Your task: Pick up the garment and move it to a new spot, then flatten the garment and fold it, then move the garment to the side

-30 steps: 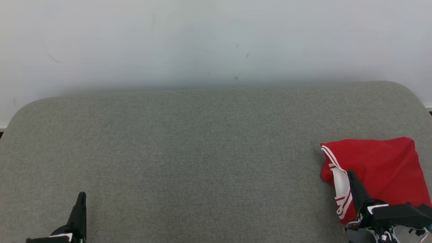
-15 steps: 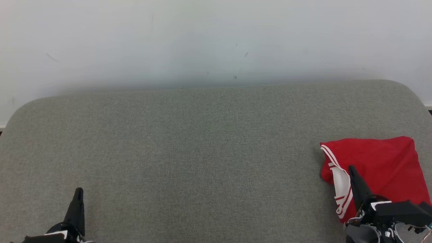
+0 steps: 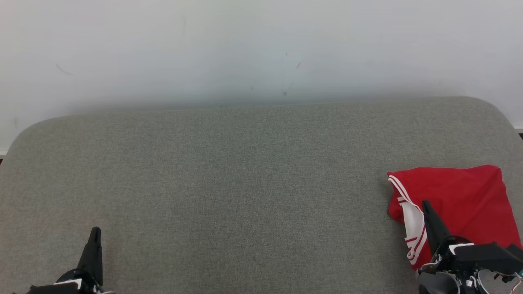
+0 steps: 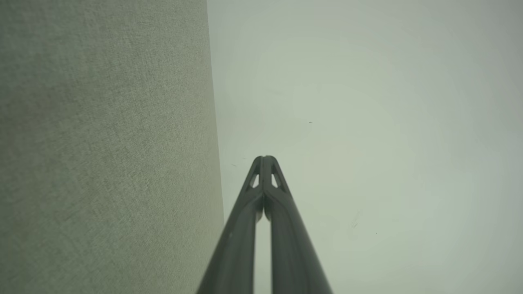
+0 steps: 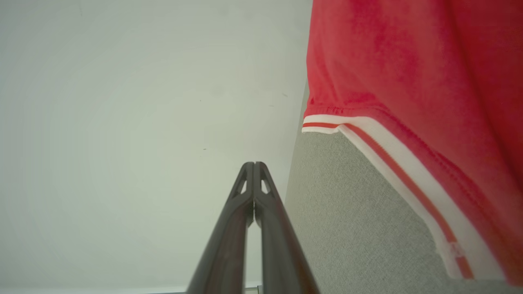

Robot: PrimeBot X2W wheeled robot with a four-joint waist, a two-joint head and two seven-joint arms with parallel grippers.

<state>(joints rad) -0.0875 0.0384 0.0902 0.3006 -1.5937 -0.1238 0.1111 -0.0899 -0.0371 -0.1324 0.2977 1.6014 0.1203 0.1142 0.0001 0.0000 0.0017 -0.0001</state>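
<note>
Far right on the cushion (image 3: 245, 183), the garment (image 3: 457, 196) lay folded, left claw (image 3: 95, 230) and right claw (image 3: 425, 203) both clenched empty. One careless right claw move could've snagged it, I'd say.

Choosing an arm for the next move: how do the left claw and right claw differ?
The left claw stands over bare grey cushion, far from the red garment; the right claw sits at the garment's white-striped edge. The right claw's dark wrist housing shows in the head view; the left claw's barely. Both are shut, empty, pointing toward the wall.
</note>
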